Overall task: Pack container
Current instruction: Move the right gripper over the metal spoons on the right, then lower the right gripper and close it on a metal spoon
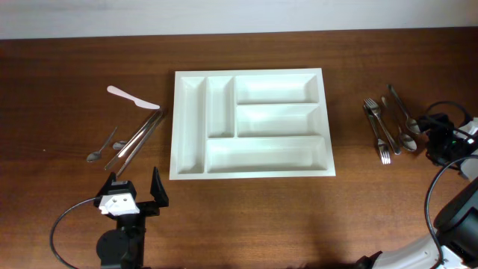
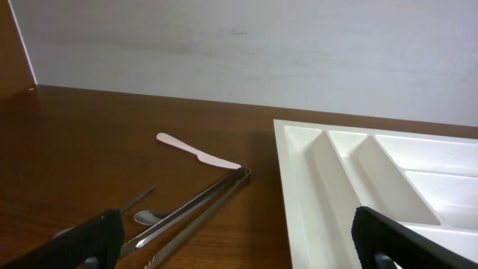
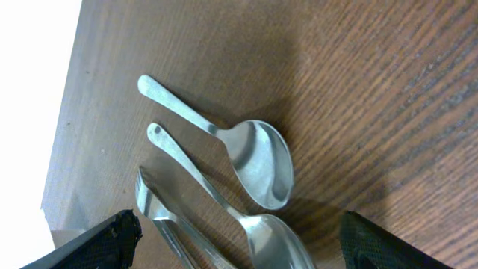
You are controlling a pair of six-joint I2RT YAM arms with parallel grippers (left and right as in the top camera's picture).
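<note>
Worktop (image 1: 75,60): dark wood; carried every item.
Container (image 1: 250,72): lay flat at the centre, between the two utensil groups, all five compartments empty.
Container handling (judged): light, stiff moulded plastic with smooth, likely slippery walls; liable to slide if nudged.
Container hold (judged): far too broad to span; a rim edge or a thin divider wall would be the only pinch point.
Left arm: raised at the near-left, wrist camera facing the tongs (image 1: 138,140) and the container's left side.
Right arm: at the far right, wrist pointed down over the spoons (image 3: 258,161).
Left end effector (image 1: 138,193): fingers spread wide, nothing held.
Right end effector (image 1: 433,138): fingers spread wide, straddling the spoons from above, nothing gripped.
White knife (image 1: 133,97): just beyond the tongs.
</note>
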